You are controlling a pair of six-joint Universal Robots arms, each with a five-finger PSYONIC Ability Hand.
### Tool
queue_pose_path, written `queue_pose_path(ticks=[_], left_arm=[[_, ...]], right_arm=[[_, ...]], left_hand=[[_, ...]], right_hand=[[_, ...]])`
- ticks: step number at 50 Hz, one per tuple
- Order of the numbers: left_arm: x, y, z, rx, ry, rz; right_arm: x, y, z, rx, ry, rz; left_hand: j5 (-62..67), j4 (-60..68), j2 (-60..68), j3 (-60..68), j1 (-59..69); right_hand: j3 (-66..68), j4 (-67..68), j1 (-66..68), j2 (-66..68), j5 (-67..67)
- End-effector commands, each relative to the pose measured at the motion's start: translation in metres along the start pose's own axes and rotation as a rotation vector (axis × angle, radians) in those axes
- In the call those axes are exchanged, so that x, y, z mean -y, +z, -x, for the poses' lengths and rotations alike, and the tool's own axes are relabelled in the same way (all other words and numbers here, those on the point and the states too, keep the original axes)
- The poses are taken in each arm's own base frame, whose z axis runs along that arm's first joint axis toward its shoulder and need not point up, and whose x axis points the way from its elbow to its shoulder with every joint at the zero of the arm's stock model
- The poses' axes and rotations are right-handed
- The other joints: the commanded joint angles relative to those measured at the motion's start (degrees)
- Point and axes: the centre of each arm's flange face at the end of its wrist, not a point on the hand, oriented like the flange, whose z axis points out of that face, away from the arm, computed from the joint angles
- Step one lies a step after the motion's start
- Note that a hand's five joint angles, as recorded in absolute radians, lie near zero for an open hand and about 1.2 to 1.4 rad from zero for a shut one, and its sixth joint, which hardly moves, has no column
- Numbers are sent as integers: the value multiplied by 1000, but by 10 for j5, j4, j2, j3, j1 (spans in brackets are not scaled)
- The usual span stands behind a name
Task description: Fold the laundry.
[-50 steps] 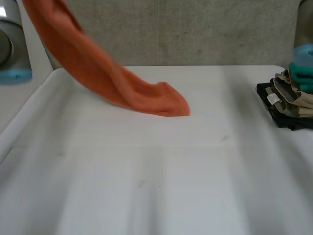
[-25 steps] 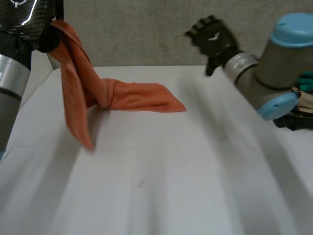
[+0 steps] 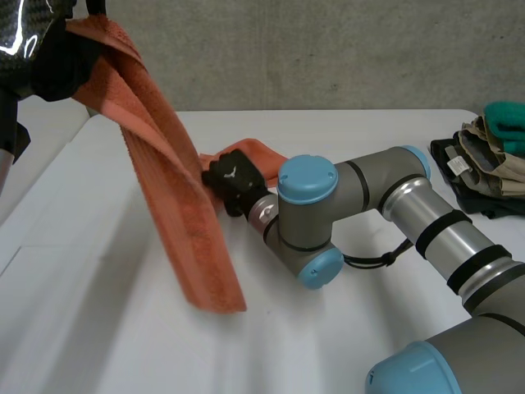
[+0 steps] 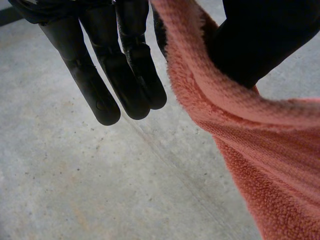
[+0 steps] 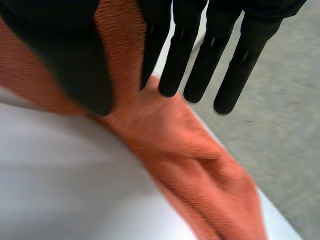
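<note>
An orange towel (image 3: 176, 205) hangs from my left hand (image 3: 57, 61), which is raised high at the table's far left corner. In the left wrist view the towel (image 4: 260, 150) is pinched between the thumb and a finger of the left hand (image 4: 120, 65), whose other fingers are straight. The towel's free end dangles just above the table, and another part trails onto the table behind it. My right hand (image 3: 232, 182) has reached across to that trailing part. In the right wrist view a strip of towel (image 5: 180, 145) runs up between the thumb and straight fingers of the right hand (image 5: 75, 65).
A pile of folded clothes (image 3: 484, 168) with a teal cloth (image 3: 504, 115) on top sits at the table's right edge. My right arm (image 3: 369, 189) lies across the middle of the white table (image 3: 98, 328). A concrete wall stands behind.
The right arm swung in from the back right and down to the towel by the table. The left hand carried the towel sideways and slightly down, and its hanging end swung toward the middle.
</note>
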Motion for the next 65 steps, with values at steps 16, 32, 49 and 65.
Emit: queue_pose_path(ticks=[16, 32, 49, 65], left_arm=[[-39, 16, 26, 80, 44, 47], [-94, 20, 23, 64, 16, 184], [-112, 19, 19, 54, 0, 236], [-27, 32, 24, 59, 42, -1]], right_arm=[[108, -82, -191, -586, -189, 97], [77, -159, -8, 128, -5, 545], [74, -129, -97, -227, 181, 424], [35, -114, -102, -109, -82, 491]], left_hand=[[129, 112, 112, 115, 142], [129, 112, 112, 115, 142], [129, 112, 112, 115, 142], [129, 112, 112, 115, 142]], right_hand=[[204, 204, 213, 194, 206], [204, 204, 213, 194, 206], [-496, -496, -487, -506, -494], [-496, -496, -487, -506, -494]])
